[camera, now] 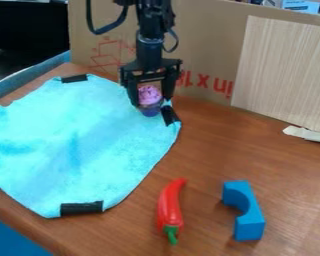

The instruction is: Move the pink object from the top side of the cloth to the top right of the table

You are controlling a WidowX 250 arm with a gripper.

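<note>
Pink-topped purple toy cupcake [149, 100], apparently clamped in black fingers [133, 95]: grasping stage; next, carry to top right of brown worktop [246, 140].

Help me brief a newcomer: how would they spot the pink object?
Find the light blue cloth, then its upper right corner, at the gripper. The pink object there has a rounded top and purple base, unlike the red pepper and blue block.
</note>
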